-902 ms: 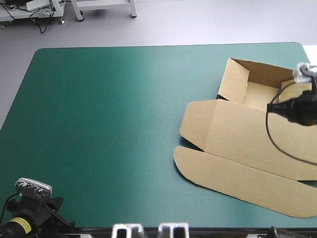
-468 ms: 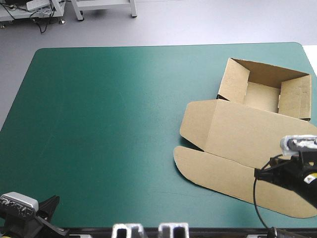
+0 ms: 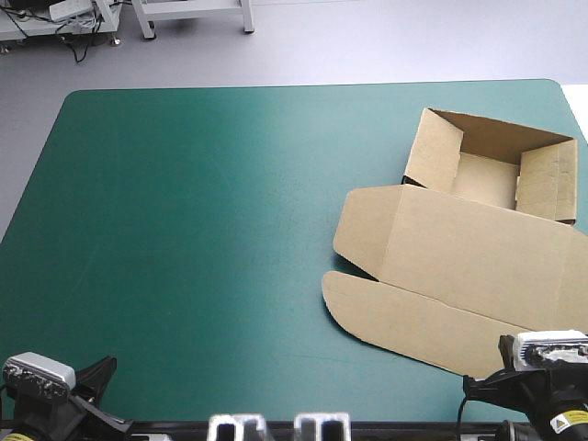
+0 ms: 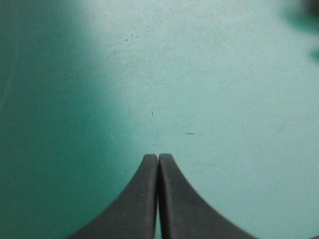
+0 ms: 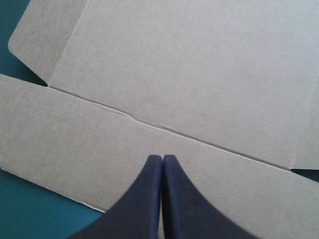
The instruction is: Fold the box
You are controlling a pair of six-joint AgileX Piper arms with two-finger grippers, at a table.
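High view, nearest edge first: the left arm (image 3: 55, 409) sits at the near left corner of the tabletop (image 3: 202, 211), about 7 o'clock. The right arm (image 3: 542, 409) sits at the near right corner, about 5 o'clock. A small yellow label (image 3: 560, 422) on the right wrist is too small to read.

Left wrist view: the left jaws are clenched on nothing. Their black fingers (image 4: 142, 199) meet in one pointed arch over bare teal-green cover (image 4: 209, 74).

Right wrist view: the right jaws are likewise clenched and hold nothing. Their black fingers (image 5: 144, 199) are pressed together over the long front flap of the brown box (image 5: 174, 64), with a fold crease just ahead of the tips. They do not touch the board.

From the high view, the box lies on the right side of the tabletop, around 3 o'clock. Its rounded front flap lies flat nearest, at 4 o'clock, and the lid panel lies flat beyond it. Farthest, toward 2 o'clock, stands the open tray with its walls raised.
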